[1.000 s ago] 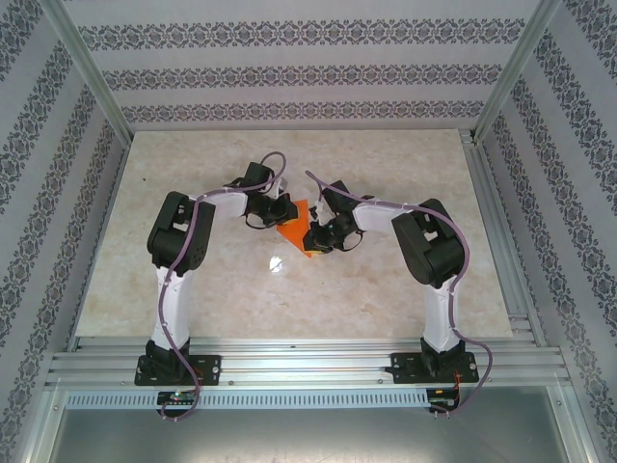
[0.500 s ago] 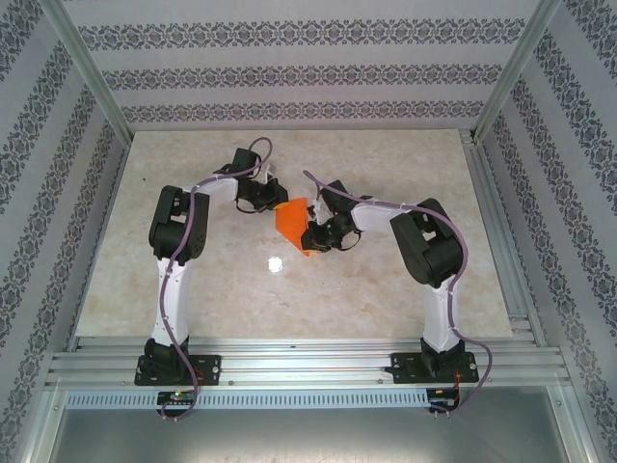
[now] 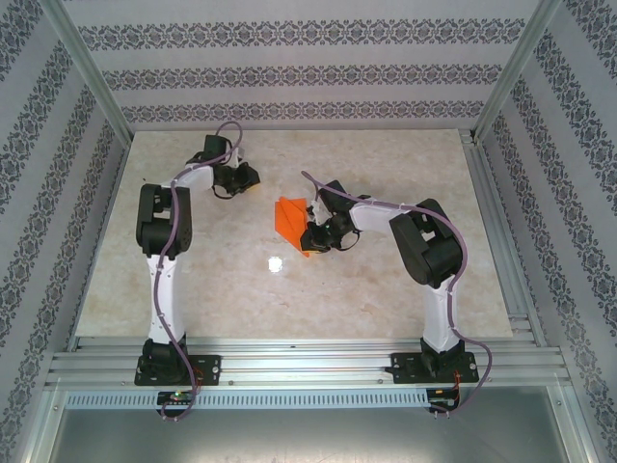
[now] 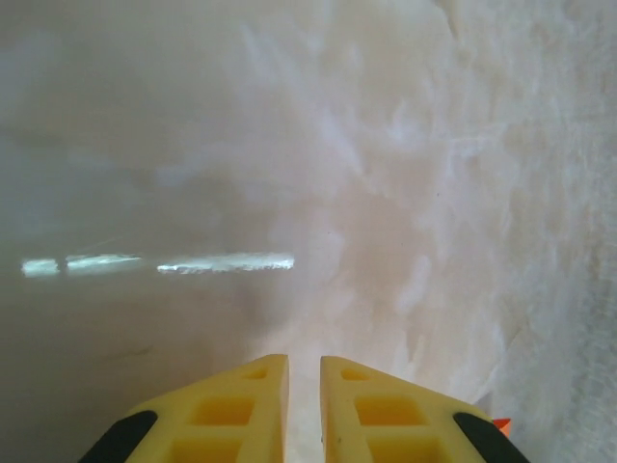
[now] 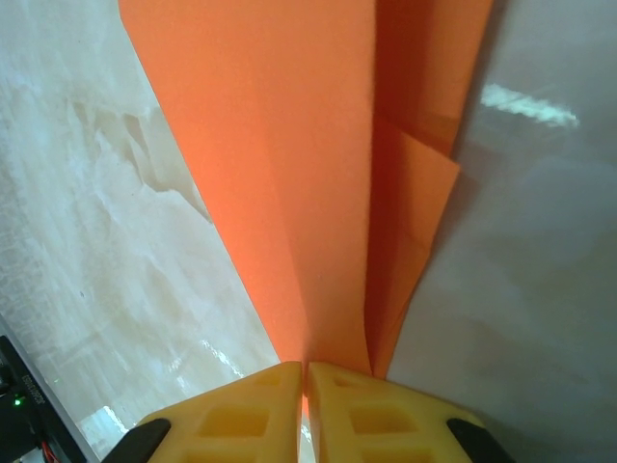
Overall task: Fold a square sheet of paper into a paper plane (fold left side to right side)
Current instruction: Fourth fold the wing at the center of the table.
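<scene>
The square sheet of paper [image 3: 290, 218] is bright orange and folded into a narrow, layered, pointed form like a paper plane, lying at mid-table. My right gripper [image 3: 310, 239] is shut on its near tip. In the right wrist view the orange paper [image 5: 289, 174] fans away from my right gripper [image 5: 306, 367], showing a centre crease and a stepped flap on the right. My left gripper [image 3: 253, 177] hovers well left of the paper, apart from it. In the left wrist view my left gripper [image 4: 304, 359] has a narrow gap between the yellow fingers, with only bare table beyond.
The pale marbled table [image 3: 212, 270] is walled by patterned panels on three sides. An aluminium rail [image 3: 496, 241] runs along the right edge and another [image 3: 308, 362] along the front by the arm bases. A glare spot [image 3: 275, 262] lies near the paper.
My left gripper has let go of the paper, parted its jaws a little and drawn back to the far left. The right gripper has stayed shut on the paper's tip.
</scene>
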Controlling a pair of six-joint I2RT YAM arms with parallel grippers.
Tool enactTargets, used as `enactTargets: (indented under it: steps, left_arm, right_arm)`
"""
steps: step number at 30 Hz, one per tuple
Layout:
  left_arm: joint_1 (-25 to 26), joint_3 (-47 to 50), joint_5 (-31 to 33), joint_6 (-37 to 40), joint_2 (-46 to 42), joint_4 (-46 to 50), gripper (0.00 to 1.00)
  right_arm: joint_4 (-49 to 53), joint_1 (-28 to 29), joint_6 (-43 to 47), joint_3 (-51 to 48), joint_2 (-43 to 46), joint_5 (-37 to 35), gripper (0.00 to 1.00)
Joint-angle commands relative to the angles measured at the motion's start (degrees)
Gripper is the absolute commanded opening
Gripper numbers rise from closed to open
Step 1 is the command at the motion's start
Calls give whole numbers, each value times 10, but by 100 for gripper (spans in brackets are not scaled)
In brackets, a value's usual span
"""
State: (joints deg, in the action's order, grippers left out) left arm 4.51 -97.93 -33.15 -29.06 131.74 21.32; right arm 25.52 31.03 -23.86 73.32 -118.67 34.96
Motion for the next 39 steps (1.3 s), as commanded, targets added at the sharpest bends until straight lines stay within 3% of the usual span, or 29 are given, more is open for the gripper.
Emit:
enactTargets:
  steps: [1,8,13,20,29,39]
  left_arm:
    - [8,84,-20,10,-112,-56,15]
    - [117,234,-50,-48,-174,-162,13]
    - [160,201,-45,-54,-121,-160,12]
    - [168,176,-21,-41,-59,-138,11]
    - [169,211,-5,-37,-51,-145,10]
    - [170,216,-1,-34,-53,-141,10]
  right_arm:
    - [91,17,11,-31,-48,-53,13]
    - [81,17,7,-31,-48,-53,14]
    - [88,18,11,-24,-48,-54,14]
    - [72,18,7,-21,-23,-53,15]
    - [6,15,-11,-6,65,-33,14]
    - [-28,13,0,43,-4,-53,13]
